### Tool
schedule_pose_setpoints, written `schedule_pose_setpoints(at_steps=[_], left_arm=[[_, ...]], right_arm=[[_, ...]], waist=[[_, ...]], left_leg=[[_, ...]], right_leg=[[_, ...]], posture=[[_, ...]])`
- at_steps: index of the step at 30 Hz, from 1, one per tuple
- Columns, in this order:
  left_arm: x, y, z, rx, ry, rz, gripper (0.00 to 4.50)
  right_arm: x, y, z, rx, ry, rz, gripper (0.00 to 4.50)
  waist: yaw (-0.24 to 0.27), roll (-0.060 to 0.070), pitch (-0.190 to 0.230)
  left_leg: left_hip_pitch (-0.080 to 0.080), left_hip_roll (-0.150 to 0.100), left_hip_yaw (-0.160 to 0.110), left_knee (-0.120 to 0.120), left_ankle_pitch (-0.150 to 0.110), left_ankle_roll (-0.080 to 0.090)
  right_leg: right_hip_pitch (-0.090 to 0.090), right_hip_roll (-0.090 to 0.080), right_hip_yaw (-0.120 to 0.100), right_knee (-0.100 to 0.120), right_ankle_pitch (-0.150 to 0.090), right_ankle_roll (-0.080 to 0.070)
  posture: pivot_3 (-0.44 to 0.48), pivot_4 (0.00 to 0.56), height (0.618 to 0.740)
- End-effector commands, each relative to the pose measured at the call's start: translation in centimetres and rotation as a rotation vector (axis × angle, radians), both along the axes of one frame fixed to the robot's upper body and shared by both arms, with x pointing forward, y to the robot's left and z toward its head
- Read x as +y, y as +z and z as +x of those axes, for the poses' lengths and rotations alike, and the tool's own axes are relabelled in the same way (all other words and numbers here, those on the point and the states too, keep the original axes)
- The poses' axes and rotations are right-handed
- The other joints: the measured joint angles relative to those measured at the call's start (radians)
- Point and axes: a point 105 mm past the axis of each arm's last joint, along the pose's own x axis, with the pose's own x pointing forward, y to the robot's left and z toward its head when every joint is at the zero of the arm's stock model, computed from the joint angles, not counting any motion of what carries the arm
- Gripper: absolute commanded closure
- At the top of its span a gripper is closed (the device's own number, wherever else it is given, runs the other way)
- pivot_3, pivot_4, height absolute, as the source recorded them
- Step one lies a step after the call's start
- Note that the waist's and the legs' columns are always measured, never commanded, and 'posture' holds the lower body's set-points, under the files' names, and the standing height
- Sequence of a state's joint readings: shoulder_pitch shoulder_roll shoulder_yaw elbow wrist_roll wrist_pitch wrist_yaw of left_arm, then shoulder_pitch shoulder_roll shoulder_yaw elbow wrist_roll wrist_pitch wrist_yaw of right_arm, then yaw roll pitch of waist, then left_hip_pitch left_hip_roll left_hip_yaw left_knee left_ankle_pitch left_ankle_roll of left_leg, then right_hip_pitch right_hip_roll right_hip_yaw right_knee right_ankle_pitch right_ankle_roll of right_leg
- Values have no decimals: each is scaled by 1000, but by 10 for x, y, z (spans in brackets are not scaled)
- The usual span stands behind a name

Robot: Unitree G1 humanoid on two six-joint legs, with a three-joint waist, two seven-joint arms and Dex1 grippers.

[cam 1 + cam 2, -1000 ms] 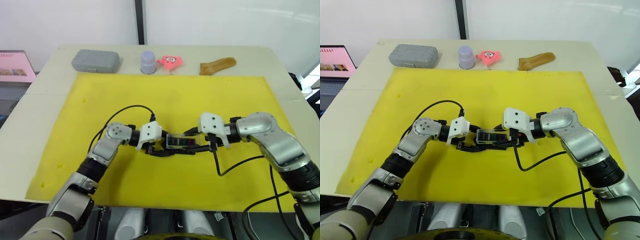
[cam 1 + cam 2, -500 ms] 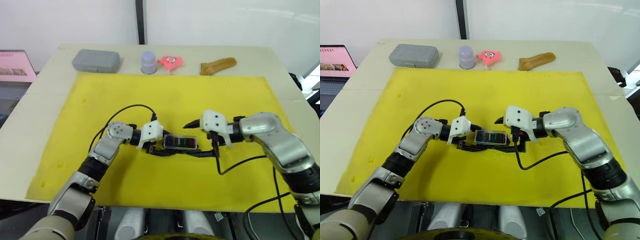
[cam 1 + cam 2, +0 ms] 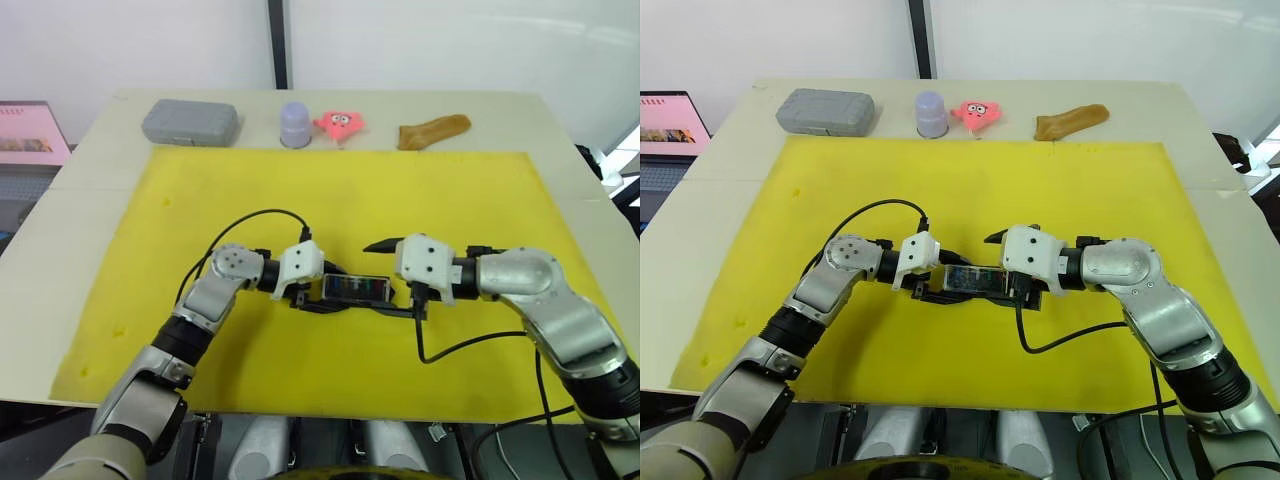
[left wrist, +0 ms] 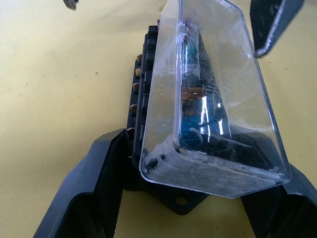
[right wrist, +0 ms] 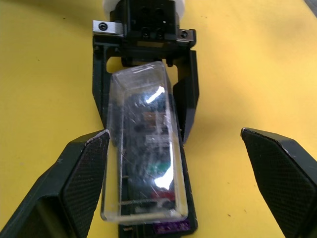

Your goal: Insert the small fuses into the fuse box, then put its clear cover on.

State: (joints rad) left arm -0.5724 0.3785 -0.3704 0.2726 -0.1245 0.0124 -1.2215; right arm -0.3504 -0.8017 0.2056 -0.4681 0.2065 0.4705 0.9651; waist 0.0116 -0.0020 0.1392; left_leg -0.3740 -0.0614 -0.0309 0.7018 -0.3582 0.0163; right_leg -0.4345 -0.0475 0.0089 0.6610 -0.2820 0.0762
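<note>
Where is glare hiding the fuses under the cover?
Right wrist view: bright glints on the cover wash out part of the fuses, over the box. Left wrist view: scratches and streaky reflections on the cover veil them, though blue and amber still read. Eye views: even light, no glare, but the fuses are too small to tell apart.

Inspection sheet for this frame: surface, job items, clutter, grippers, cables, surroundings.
Surface: yellow mat on a pale table.
Job items: clear cover over the fuse box; coloured fuses visible inside.
Clutter: grey case, lilac cup, pink star toy, brown piece along the far edge.
Grippers: left gripper shut on the fuse box; right gripper open, straddling the cover.
Cables: black cable looping at each wrist.
Surroundings: laptop screen at the left.
</note>
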Motion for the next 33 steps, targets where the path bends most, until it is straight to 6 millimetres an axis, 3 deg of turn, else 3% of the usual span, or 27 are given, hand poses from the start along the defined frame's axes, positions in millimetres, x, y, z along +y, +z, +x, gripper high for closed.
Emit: schedule_pose_setpoints(at_steps=[1,7,11,17,23,30,33], left_arm=[[1,0,0,-12,-6,13,1911],[2,0,1,-9,4,11,1911],[3,0,1,-10,8,10,1911],[5,-4,-1,-9,2,20,1911],[4,-3,0,-14,9,13,1911],[3,-3,0,-23,-3,26,1911],[3,-3,2,-28,-1,29,1911]], right_arm=[[-1,10,5,-54,-17,-1,30],[3,26,-6,-23,43,57,30],[9,25,-11,-55,80,18,30],[12,6,-8,-106,98,-73,30],[10,0,2,-138,58,-90,30],[-1,12,12,-78,-11,-17,30],[-3,16,7,4,-6,28,30]], waist=[[0,0,0],[0,0,0],[0,0,0],[0,0,0],[-1,0,0],[-1,0,0],[-1,0,0]], left_leg=[[0,0,0,0,0,0],[0,0,0,0,0,0],[0,0,0,0,0,0],[0,0,0,0,0,0],[0,0,0,0,0,0],[0,0,0,0,0,0],[0,0,0,0,0,0]], right_leg=[[0,0,0,0,0,0],[0,0,0,0,0,0],[0,0,0,0,0,0],[0,0,0,0,0,0],[0,0,0,1,0,0],[0,0,0,1,0,0],[0,0,0,1,0,0]], posture=[[0,150,740],[0,150,740],[0,150,740],[0,150,740],[0,150,740],[0,150,740],[0,150,740]])
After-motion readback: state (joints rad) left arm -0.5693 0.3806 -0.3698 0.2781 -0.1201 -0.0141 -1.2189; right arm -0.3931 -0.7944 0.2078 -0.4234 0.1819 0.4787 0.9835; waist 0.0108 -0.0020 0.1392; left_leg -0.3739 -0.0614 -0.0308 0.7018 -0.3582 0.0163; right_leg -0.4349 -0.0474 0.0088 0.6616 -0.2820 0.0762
